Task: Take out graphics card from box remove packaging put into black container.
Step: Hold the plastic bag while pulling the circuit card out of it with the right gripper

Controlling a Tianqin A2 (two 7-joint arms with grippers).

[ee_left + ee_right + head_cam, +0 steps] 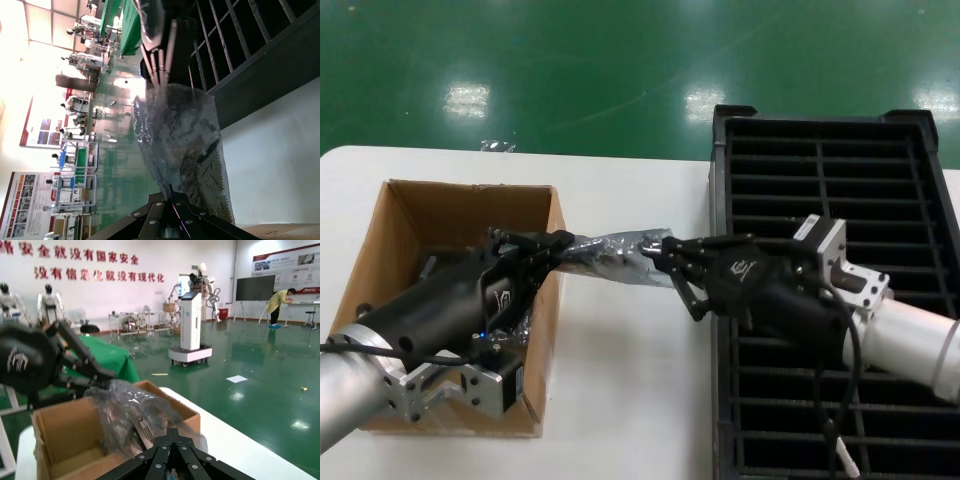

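Note:
The silvery crinkly packaging (610,252) hangs stretched in the air between my two grippers, above the white table. The left gripper (558,246) is shut on its end over the right wall of the brown box (380,240). The right gripper (656,252) is shut on the other end, just left of the black container (820,150). In the left wrist view the bag (180,135) runs from my fingertips (170,189) to the far gripper, and a dark shape, the graphics card (199,160), shows through it. The right wrist view shows the bag (125,410) pinched at my right gripper (172,430).
The white table (630,400) lies between box and container. More crinkly wrap (520,325) sits in the box under my left arm. The white end of my right arm's cable hangs over the container. A scrap of film (498,146) rests at the table's far edge.

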